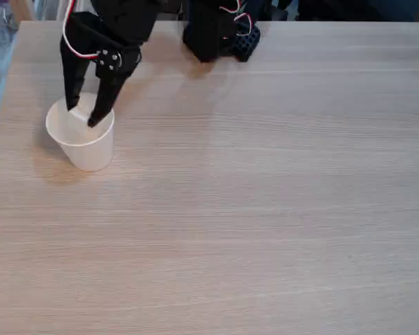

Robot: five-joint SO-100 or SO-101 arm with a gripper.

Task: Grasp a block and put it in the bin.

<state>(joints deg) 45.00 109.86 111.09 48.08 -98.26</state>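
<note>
The white paper cup [80,142] stands upright on the wooden surface [265,209]. Directly over its rim the jaws [84,116] hold the small white block [79,114] between them.

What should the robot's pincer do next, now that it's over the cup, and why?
Probably lift straight up and away. The pincer hangs closed on something over the mouth of the white cup, fingertips at its rim, and a small white shape between them looks like the block, though white on white makes that hard to confirm. Rising straight afterwards should avoid tipping the cup.
</note>
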